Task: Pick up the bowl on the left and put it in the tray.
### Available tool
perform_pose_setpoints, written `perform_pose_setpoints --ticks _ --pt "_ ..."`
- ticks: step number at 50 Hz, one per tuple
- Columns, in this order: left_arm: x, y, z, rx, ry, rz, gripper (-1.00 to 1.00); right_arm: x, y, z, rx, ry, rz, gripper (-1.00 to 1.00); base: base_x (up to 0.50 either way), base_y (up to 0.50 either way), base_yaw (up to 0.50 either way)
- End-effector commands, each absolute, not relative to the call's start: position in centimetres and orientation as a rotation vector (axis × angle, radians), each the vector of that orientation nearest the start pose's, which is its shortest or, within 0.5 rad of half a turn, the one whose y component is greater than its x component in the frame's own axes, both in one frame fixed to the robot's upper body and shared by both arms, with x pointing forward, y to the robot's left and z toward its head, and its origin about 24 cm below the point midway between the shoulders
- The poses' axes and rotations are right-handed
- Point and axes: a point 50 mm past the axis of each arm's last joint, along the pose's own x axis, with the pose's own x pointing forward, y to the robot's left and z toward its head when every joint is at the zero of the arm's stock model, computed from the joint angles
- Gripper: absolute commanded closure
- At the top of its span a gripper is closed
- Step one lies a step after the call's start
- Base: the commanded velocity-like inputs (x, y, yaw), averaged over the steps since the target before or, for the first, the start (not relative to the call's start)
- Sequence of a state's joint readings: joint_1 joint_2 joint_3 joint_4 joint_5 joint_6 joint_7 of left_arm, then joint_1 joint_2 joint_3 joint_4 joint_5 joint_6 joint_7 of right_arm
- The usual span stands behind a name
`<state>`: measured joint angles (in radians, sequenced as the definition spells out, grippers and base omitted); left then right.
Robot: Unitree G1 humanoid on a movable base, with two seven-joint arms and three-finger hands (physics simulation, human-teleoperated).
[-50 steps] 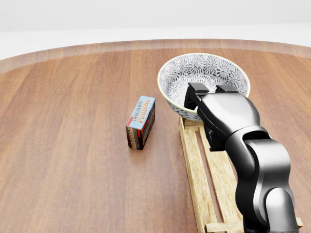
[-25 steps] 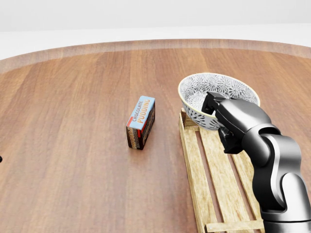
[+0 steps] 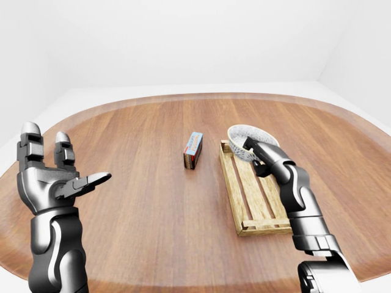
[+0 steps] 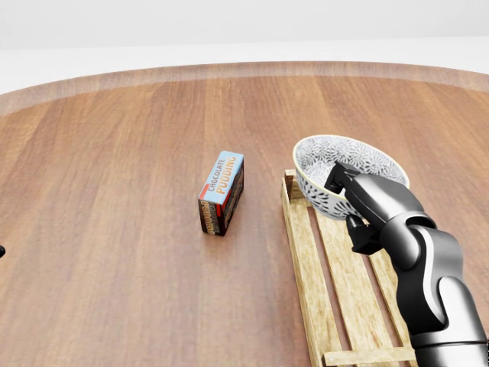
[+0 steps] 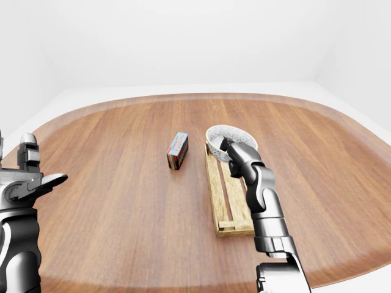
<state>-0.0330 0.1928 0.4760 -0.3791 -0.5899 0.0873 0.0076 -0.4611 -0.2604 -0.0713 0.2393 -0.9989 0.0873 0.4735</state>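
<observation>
Round wooden table [image 3: 140, 201] in a white room [image 3: 183, 43]: pudding box [image 4: 222, 193] left of the tray [image 4: 303, 252], right hand [image 4: 355, 202] gripping the bowl [image 4: 321, 164] at its top end, left hand [image 3: 52, 177] spread open.

Your head view looks down close on the table [image 4: 114, 229]; both eye views take it in whole, from farther back

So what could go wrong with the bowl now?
1. The right hand grips the bowl only at its rim, and the bowl is tilted, so it might slip out.
2. In the head view the bowl is at the top end of the tray, not over the middle. Let go here, it could catch the end rail and tip out onto the table.
</observation>
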Motion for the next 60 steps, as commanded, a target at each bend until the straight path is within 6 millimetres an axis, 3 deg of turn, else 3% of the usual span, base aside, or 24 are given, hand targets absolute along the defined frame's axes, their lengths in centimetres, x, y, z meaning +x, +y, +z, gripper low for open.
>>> perform_pose_setpoints --ticks 1,24,36,60 --pt "22.2 27.3 15.3 -0.313 -0.467 0.277 -1.0 33.7 -19.6 9.2 -1.222 0.189 0.173 1.0 0.0 0.0 0.0" --pt "22.4 27.2 15.2 -0.314 -0.461 0.276 -1.0 34.0 -19.6 7.1 -1.266 0.234 0.156 1.0 0.0 0.0 0.0" --pt "22.4 27.1 15.1 -0.314 -0.461 0.275 -1.0 34.7 -20.2 7.7 -1.297 0.214 0.098 1.0 0.0 0.0 0.0" --pt "22.2 27.2 15.2 -0.316 -0.465 0.276 -1.0 34.5 -20.0 5.5 -1.31 0.254 0.102 1.0 0.0 0.0 0.0"
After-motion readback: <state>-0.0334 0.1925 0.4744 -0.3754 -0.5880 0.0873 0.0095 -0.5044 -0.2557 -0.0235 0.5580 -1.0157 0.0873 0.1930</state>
